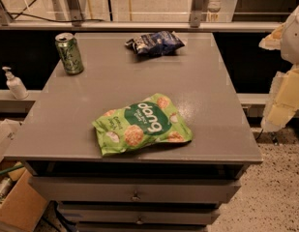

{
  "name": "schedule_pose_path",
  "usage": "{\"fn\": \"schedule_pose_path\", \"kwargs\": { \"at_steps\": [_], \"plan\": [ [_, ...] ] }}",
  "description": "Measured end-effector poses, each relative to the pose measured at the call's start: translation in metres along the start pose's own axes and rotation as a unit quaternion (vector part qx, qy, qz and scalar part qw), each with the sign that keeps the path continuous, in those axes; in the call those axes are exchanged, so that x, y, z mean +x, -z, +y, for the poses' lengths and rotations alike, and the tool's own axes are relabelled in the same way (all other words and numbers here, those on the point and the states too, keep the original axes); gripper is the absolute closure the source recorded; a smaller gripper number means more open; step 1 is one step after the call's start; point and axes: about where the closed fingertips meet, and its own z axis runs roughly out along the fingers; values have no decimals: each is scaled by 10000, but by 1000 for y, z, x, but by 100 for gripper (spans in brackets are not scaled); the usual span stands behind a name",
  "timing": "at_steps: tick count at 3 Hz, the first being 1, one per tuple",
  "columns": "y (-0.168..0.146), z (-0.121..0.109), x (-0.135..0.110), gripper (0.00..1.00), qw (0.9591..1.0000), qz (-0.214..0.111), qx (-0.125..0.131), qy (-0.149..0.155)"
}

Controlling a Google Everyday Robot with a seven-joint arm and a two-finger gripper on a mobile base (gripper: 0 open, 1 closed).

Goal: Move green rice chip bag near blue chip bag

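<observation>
Glossy and marked "dang", the green rice chip bag (142,123) is laid flat on the desk (207,81). Right of the desk the claw (286,81) is seen; it is open.

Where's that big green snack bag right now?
The green rice chip bag lies near the front edge of the table, far from the blue chip bag at the back; the gripper hangs off to its right.
</observation>
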Motion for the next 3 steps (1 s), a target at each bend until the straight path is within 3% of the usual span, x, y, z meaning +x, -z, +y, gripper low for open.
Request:
{"fn": "schedule_pose_path", "kwargs": {
  "at_steps": [2,3],
  "plan": [
    [-7,5,-5,0,9998,-190,-6,86],
    [-17,17,-23,0,9980,-597,-131,187]
  ]
}}
